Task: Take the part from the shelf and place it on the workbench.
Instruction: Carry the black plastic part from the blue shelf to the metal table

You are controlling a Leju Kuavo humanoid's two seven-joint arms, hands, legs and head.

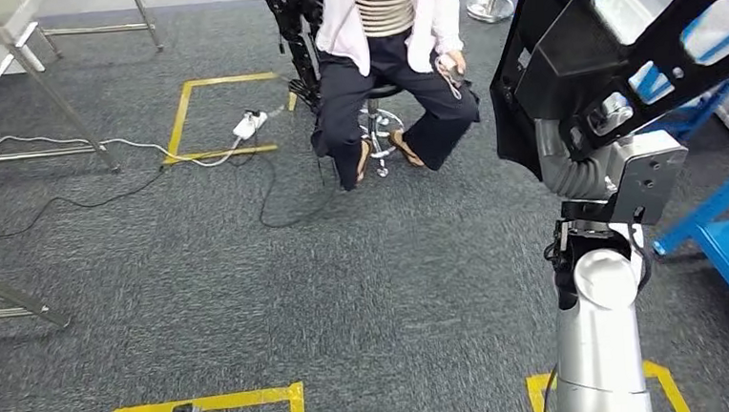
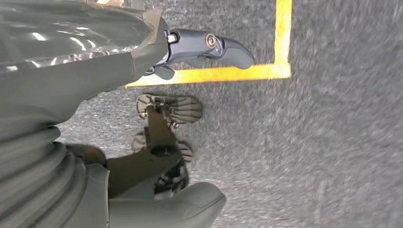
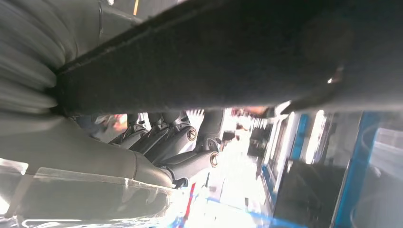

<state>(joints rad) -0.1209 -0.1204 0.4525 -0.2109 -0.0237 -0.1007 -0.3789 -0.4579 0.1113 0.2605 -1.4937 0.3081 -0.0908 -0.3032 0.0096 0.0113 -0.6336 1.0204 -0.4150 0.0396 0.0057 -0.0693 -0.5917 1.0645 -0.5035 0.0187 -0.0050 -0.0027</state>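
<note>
Fingers (image 3: 178, 137) of the right hand (image 1: 613, 114) curl under the black part (image 1: 600, 48), apparently gripping it, raised near the blue shelf (image 1: 726, 241); left hand (image 2: 199, 50) holds nothing, fingers loosely extended.

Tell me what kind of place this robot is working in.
Probably an indoor robot test or training area set up like a workshop. Yellow floor tape marks square stations on grey carpet, blue metal shelving stands on the right, and metal-legged tables line the left. A seated person watches nearby.
</note>
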